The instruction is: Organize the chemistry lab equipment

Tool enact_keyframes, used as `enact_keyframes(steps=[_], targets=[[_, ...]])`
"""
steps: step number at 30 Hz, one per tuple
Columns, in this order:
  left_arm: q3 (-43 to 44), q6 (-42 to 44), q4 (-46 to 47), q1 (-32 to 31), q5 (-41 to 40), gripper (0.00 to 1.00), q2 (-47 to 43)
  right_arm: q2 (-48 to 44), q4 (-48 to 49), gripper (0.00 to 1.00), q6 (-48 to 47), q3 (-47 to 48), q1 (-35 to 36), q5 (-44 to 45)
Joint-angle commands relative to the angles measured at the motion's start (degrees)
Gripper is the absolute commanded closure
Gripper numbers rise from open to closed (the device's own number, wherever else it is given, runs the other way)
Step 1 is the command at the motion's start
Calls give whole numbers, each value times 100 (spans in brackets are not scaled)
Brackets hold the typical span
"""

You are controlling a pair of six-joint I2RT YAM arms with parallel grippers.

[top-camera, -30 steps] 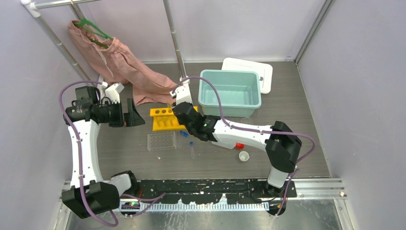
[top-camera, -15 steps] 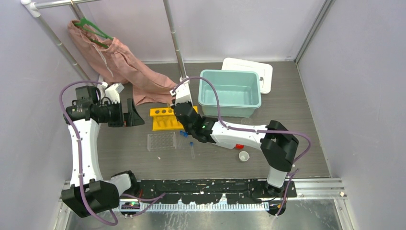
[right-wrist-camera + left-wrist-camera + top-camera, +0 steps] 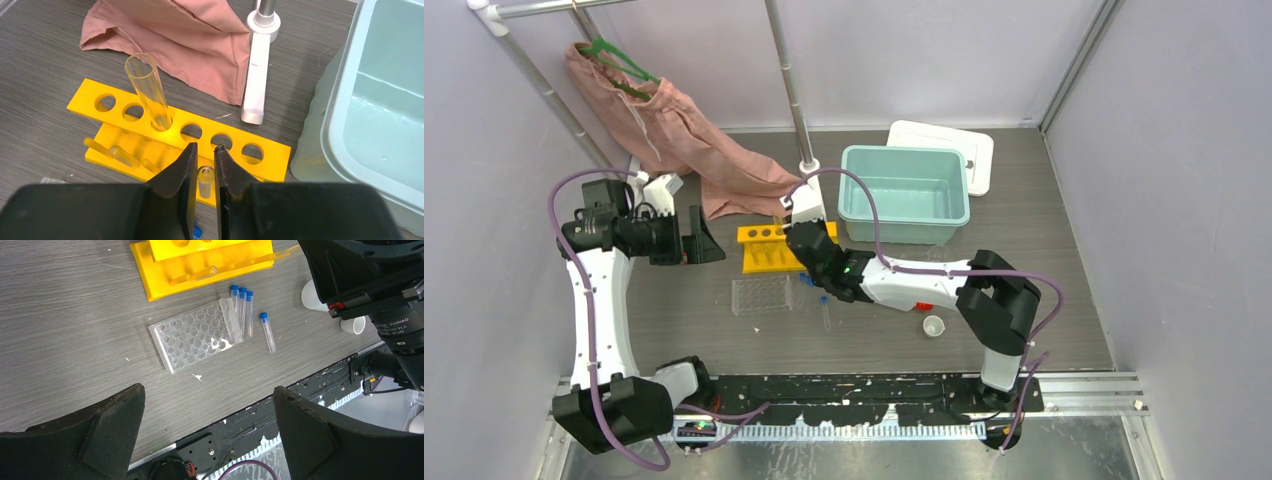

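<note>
Yellow tube rack (image 3: pixel 278 151) holds one clear tube (image 3: pixel 148 90); right gripper (image 3: pixel 205 151) jaws pinch small tube (image 3: pixel 205 176) above rack; left gripper (image 3: pixel 207 390) jaws wide, empty.

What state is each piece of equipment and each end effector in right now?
Right end effector: shut on a small clear tube, above the yellow rack.
Left end effector: open, empty.
Yellow rack: upright, one tall clear tube leaning in a hole.
Blue-capped tubes: capped, lying flat beside the well tray.
Well tray: lying flat.
Teal bin: open, lid off.
</note>
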Motion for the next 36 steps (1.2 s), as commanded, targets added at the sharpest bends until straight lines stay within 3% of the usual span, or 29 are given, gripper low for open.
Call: enact_keyframes(steps=[1,19,36], targets=[[72,48,103,27,19,0,-17,17,391,99,123,42,-1,180],[120,54,88,26,-30,0,-18,211,584,99,132,-114,-18,257],[155,44,68,27,-44,0,-18,-413,467,99,3,-10,-16,164]])
